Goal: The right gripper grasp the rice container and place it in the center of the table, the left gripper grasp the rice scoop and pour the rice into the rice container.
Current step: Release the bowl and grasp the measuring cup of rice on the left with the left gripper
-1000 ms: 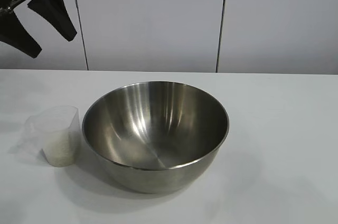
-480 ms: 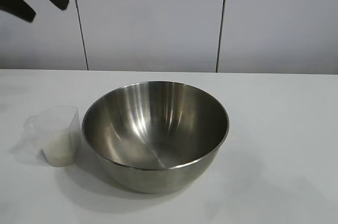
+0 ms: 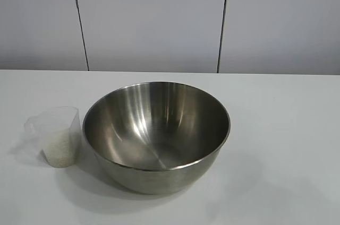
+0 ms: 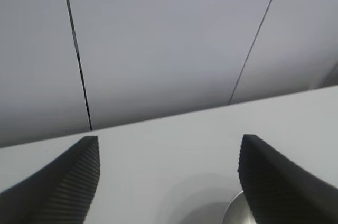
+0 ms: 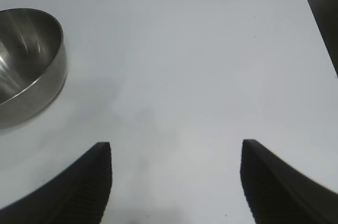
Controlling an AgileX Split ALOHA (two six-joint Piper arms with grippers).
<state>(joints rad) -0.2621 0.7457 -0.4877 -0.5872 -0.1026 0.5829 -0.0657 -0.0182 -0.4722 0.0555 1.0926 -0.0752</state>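
Exterior view, rice scoop (image 3: 57,136) beside rice container (image 3: 156,132)

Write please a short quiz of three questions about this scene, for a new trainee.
1. True or false: the rice scoop stands upright on the table, beside the rice container.
2. Which tool holds something? A) left tool B) right tool C) neither
3. Fill in: the white rice sits inside the ____.

Key
1. True; it is on the container's left in the exterior view.
2. C; both tools are open and empty in their wrist views.
3. Rice scoop; no rice shows in the steel container.
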